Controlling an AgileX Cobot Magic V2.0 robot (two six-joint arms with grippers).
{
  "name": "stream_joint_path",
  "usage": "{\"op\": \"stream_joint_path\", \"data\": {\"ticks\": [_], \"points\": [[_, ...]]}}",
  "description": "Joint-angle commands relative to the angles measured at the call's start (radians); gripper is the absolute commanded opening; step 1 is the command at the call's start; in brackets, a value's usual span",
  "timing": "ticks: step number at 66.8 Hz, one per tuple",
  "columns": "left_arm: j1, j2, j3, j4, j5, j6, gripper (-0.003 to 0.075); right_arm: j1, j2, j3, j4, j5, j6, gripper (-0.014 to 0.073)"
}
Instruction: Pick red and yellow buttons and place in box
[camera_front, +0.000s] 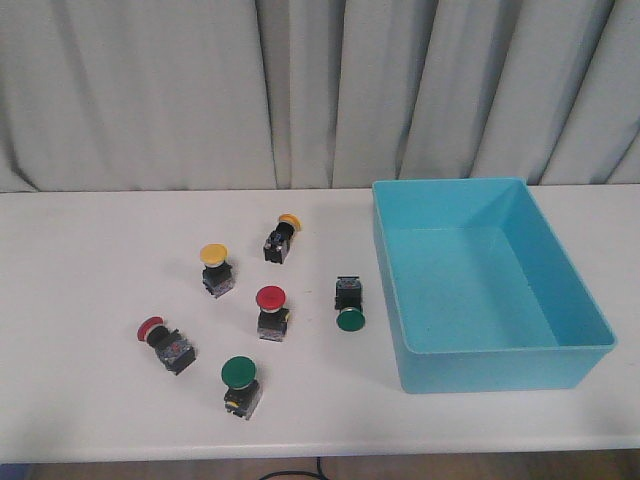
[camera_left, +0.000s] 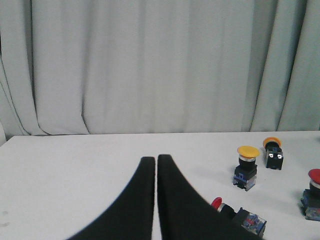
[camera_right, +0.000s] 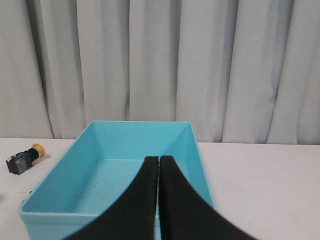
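On the white table stand an upright yellow button (camera_front: 215, 268), a second yellow button (camera_front: 281, 238) lying on its side, an upright red button (camera_front: 272, 312) and a red button (camera_front: 165, 342) on its side. The turquoise box (camera_front: 400, 290) sits at the right and holds nothing. Neither gripper shows in the front view. My left gripper (camera_left: 156, 159) is shut and empty, left of the fallen red button (camera_left: 240, 216) and the upright yellow button (camera_left: 246, 167). My right gripper (camera_right: 159, 159) is shut and empty, in front of the box (camera_right: 60, 177).
Two green-capped buttons sit among the others, one upright (camera_front: 241, 384) near the front edge and one on its side (camera_front: 349, 304) close to the box's left wall. A grey curtain hangs behind the table.
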Motion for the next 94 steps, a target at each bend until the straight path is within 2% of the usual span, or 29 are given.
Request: {"op": "stream_joint_path", "data": {"ticks": [1, 60, 68, 75, 83, 94], "points": [[-0.003, -0.015, 0.028, -0.002, -0.074, -0.001, -0.0006, -0.004, -0.009, 0.009, -0.002, -0.069, 0.001, -0.0007], [-0.003, -0.015, 0.022, -0.002, -0.104, -0.001, -0.0006, -0.004, -0.009, 0.008, -0.002, -0.082, 0.000, -0.0007], [-0.003, -0.015, 0.006, -0.004, -0.179, -0.034, -0.0006, -0.004, -0.009, -0.005, 0.001, -0.107, 0.005, -0.0007], [-0.003, -0.014, -0.090, -0.002, -0.196, -0.064, -0.0006, -0.004, -0.002, -0.082, 0.043, -0.086, 0.006, -0.0007], [-0.003, 0.005, -0.247, -0.002, -0.136, -0.059, -0.0006, -0.004, 0.042, -0.227, 0.056, -0.035, -0.003, -0.0007], [-0.003, 0.132, -0.507, -0.002, 0.085, -0.023, -0.0006, -0.004, 0.188, -0.458, 0.009, 0.131, -0.011, -0.0007]]}}
